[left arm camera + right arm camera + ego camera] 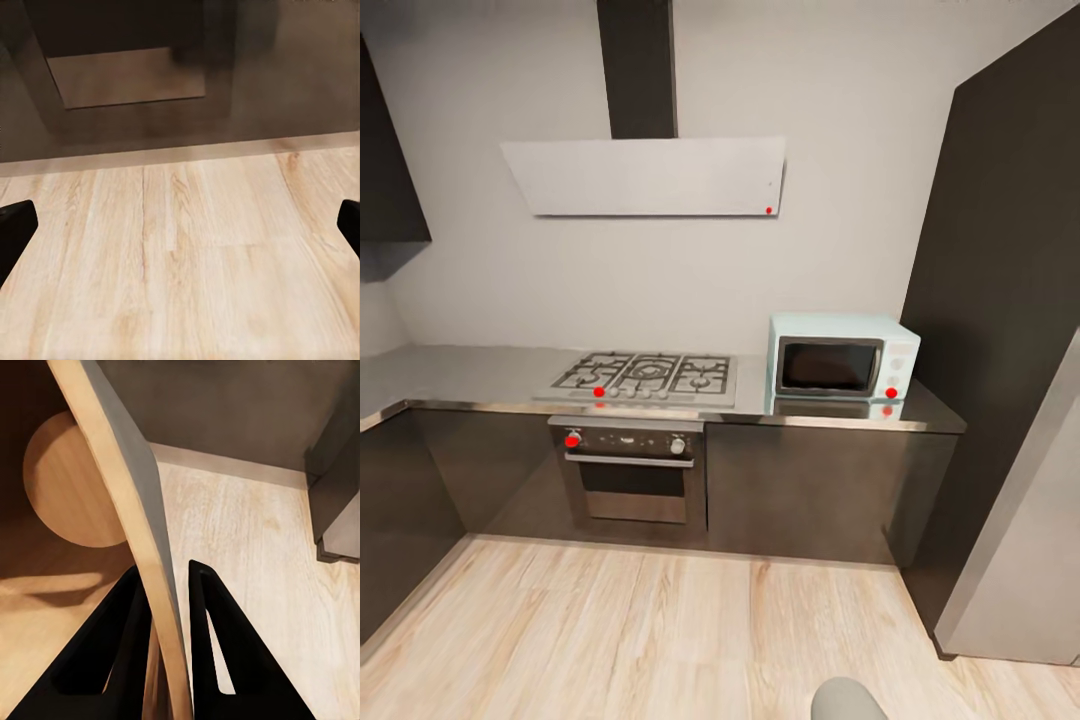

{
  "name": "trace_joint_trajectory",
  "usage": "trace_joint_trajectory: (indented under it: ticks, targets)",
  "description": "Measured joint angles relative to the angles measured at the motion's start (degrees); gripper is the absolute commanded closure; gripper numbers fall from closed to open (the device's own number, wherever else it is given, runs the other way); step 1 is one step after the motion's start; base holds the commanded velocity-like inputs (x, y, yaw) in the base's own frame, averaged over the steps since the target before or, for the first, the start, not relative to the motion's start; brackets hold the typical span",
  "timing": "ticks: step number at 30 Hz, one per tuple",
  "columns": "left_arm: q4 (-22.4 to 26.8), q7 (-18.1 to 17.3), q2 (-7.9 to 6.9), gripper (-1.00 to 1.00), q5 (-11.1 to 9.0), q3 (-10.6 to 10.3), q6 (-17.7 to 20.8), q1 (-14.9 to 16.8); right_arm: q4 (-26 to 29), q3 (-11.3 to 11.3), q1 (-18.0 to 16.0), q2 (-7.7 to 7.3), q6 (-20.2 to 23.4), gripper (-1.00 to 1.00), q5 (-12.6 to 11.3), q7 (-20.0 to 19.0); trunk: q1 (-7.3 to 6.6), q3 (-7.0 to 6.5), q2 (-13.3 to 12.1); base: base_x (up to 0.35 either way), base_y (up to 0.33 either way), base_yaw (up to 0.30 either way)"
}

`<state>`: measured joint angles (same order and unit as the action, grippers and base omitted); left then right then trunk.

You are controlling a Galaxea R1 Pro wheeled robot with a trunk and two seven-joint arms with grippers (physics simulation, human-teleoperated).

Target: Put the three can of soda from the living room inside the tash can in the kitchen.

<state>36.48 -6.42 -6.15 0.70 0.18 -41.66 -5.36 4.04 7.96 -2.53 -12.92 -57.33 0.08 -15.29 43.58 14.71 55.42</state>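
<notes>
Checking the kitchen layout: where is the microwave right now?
In the head view, the microwave sits on the counter at the right, beside the hob and next to the tall dark cabinet.

One hob (pixel 645 376), one oven (pixel 632 475), one microwave (pixel 842 362), one hood (pixel 650 176), and one bin (pixel 154 547).

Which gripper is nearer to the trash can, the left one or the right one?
Right. The right gripper has its two fingers on either side of the trash can wall, gripping its rim. The left gripper is open over bare wood floor, with no bin between its fingers.
</notes>
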Motion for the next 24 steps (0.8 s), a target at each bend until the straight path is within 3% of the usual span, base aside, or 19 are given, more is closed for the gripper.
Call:
trace_joint_trajectory:
  ticks: [18, 24]
  targets:
    - [0.00, 0.00, 0.00, -1.00, 0.00, 0.00, -0.01, 0.00, 0.00, 0.07, 0.00, 0.05, 0.01, 1.00, -0.06, 0.08, -3.95, -3.23, -7.22, 0.000, 0.000, -0.001]
    - [0.00, 0.00, 0.00, -1.00, -0.02, 0.00, 0.00, 0.00, 0.00, 0.09, 0.00, 0.01, 0.00, 1.00, 0.01, 0.16, -5.27, -4.39, -9.62, 0.000, 0.000, -0.132]
